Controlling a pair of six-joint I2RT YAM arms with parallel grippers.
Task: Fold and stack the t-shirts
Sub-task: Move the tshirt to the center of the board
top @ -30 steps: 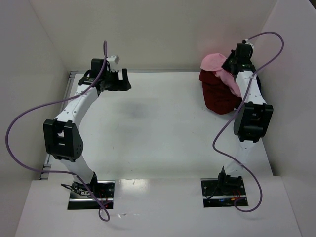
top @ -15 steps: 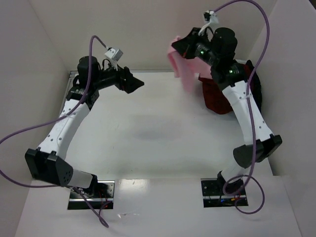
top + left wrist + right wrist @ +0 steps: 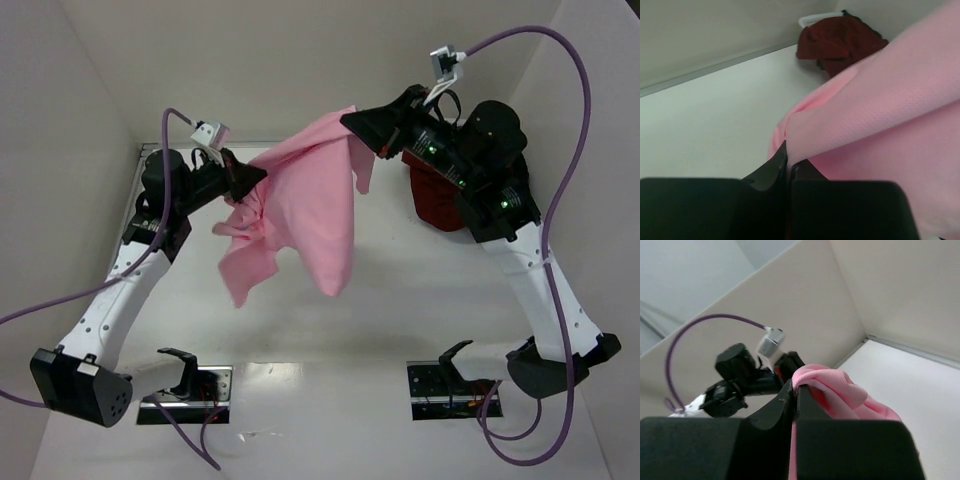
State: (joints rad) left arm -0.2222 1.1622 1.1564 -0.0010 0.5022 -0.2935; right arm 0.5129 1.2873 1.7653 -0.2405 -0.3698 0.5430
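OK, I see pink t-shirt (image 3: 310, 215) stretched in air above tabletop (image 3: 420, 300), slung left to right, loose folds drooping below. My left fingers (image 3: 771, 167) pinched tight on one edge; my right fingers (image 3: 777, 407) clamped on opposite edge. Also maroon t-shirt (image 3: 435, 200) heaped at far right corner, partly behind right arm (image 3: 530, 270).

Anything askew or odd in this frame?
Nothing damaged or spilled. The pink t-shirt hangs bunched and uneven between the left gripper and right gripper; the dark red heap lies crumpled in the far right corner.
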